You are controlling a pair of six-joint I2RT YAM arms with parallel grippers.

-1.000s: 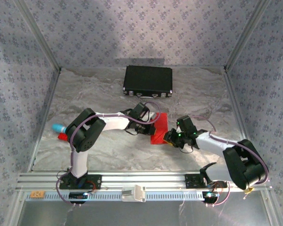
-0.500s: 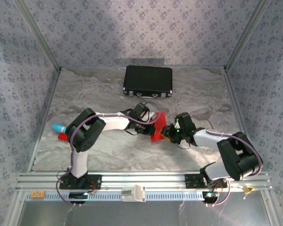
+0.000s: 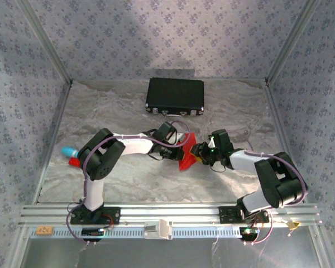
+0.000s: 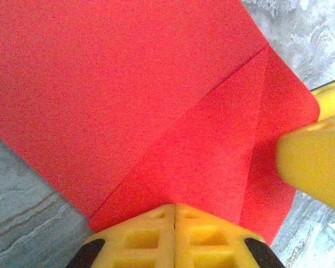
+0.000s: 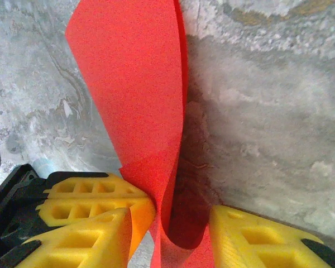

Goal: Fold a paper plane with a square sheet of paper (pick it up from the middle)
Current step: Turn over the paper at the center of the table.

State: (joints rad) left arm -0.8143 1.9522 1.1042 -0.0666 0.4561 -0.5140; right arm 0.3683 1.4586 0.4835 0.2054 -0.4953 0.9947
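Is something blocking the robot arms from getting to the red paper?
No, nothing visible is in the way. The left end effector is shut right on the red paper. The right end effector has its fingers open, one on each side of the paper's raised fold.

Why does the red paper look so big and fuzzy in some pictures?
Left wrist view: the red paper is close to the camera, so it looks huge and grainy. Right wrist view: it casts a dark shadow on the table. Top view: small, far away.
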